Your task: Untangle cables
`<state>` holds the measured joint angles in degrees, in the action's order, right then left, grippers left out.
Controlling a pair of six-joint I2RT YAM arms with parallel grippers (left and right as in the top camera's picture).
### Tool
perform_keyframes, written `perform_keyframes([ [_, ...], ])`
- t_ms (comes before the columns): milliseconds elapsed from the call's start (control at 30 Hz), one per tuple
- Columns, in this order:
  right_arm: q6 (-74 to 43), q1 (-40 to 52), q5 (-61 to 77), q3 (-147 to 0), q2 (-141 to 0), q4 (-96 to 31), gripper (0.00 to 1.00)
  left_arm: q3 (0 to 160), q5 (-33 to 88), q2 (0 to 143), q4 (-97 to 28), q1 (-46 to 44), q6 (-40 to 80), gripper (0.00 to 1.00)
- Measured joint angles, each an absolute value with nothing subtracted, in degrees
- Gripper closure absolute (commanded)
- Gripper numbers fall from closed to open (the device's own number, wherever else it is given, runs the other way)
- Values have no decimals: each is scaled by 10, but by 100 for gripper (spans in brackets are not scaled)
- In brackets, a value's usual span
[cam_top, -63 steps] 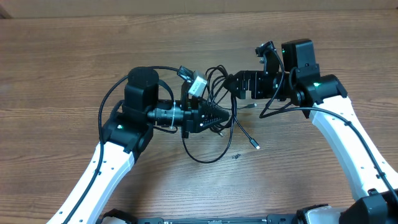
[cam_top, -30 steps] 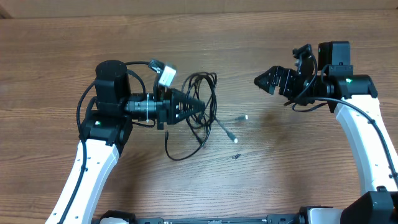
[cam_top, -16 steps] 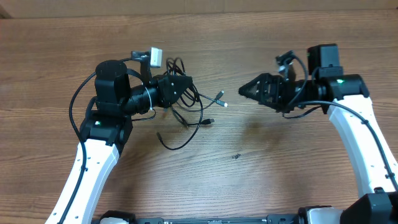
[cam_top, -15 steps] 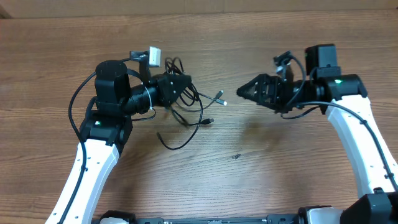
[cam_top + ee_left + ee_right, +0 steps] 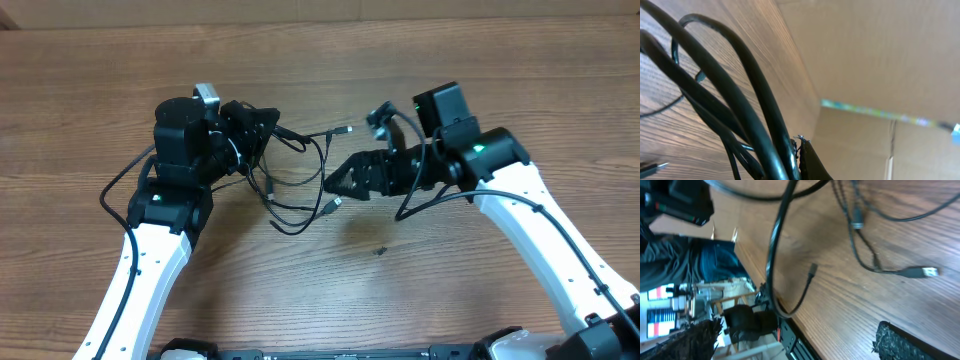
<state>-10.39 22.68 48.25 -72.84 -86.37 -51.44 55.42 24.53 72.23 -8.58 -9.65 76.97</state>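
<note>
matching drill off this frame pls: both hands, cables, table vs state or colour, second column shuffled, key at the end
Column 1
1. left hand
2. right hand
3. cables
4. table

Column 2
A. brown, wood grain
B. open, nothing between the fingers
C. black, thin, looped together
D. shut on the cables

Pairs: 1-D, 2-B, 3-C, 4-A
</note>
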Motion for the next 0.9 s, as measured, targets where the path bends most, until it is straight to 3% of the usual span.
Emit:
perform_keyframes([
  [367, -103, 270, 468, -728, -864, -504, 12, 554, 214, 722, -86, -96, 1003, 96],
  [433, -103, 274, 462, -728, -864, -491, 30, 554, 219, 722, -86, -96, 1037, 96],
  [533, -112, 275, 446, -728, -864, -484, 69, 554, 223, 722, -87, -96, 1056, 96],
  [633, -121, 276, 425, -728, -864, -484, 92, 554, 225, 722, -90, -96, 1068, 96],
  [700, -124, 276, 415, -728, -864, -485, 96, 554, 225, 722, -90, -96, 1072, 96],
  [900, -126, 276, 404, -728, -864, -482, 96, 554, 231, 722, -90, -96, 1075, 96],
])
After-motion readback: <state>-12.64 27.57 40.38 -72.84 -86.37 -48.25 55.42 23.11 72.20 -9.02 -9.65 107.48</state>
